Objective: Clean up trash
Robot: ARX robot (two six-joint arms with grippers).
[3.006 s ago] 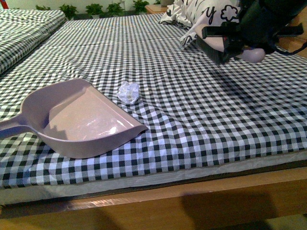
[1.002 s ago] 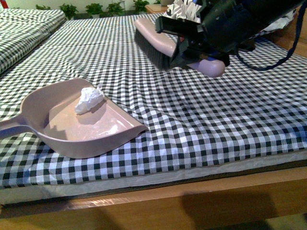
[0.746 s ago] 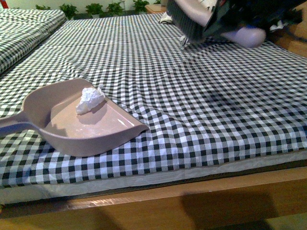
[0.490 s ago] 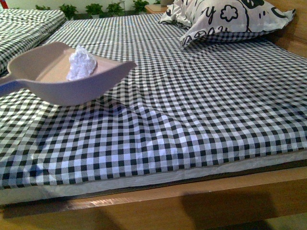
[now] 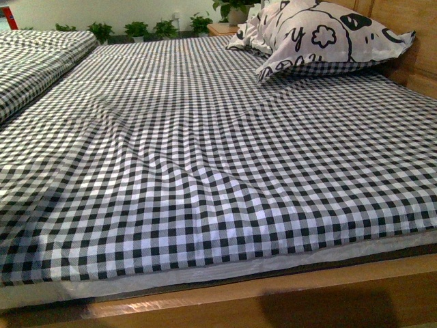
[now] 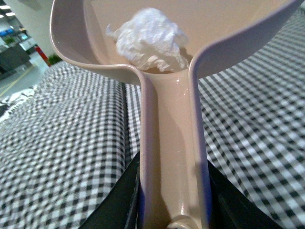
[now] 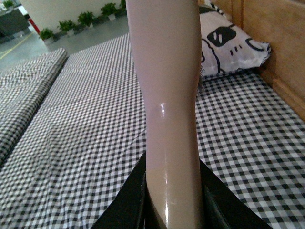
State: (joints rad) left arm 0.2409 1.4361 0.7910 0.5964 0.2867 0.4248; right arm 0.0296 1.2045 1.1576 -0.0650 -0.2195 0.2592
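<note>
White crumpled paper wad [image 6: 148, 39] lies in the mauve-pink plastic dustpan [image 6: 172, 143], gripped by the left tool [image 6: 172, 210]. Right tool [image 7: 172, 200] grips a pink brush handle [image 7: 167, 86]. Patterned pillow [image 5: 321, 31] rests beyond on the checkered bedsheet [image 5: 205, 150].

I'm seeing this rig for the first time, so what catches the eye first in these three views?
In the left wrist view, the crumpled white trash wad sits in the pink dustpan, whose handle runs down into the left pincer. In the right wrist view, a pale pink handle rises from the right pincer. The front view shows the checked bedsheet and the black-and-white pillow at its far right.
</note>
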